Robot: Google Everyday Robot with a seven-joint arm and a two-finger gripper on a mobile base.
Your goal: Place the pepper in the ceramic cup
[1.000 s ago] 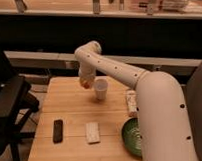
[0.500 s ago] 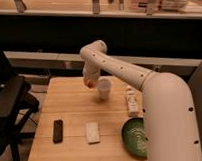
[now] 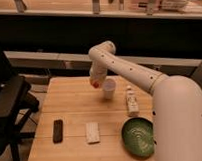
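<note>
Camera view: gripper [image 3: 96, 83] holds the pepper [image 3: 95, 84] in closed fingers, just left of the ceramic cup [image 3: 109, 88], near the table [image 3: 70, 111] back edge

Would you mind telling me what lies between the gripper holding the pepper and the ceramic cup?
Nothing: in the camera view the gripper, shut on the pepper, hangs just left of the ceramic cup, with only bare table between.

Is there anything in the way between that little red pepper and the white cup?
Nothing visible. The gripper is shut on the pepper, held above the table just left of the ceramic cup. The bottle and green bowl sit to the right of the cup.
</note>
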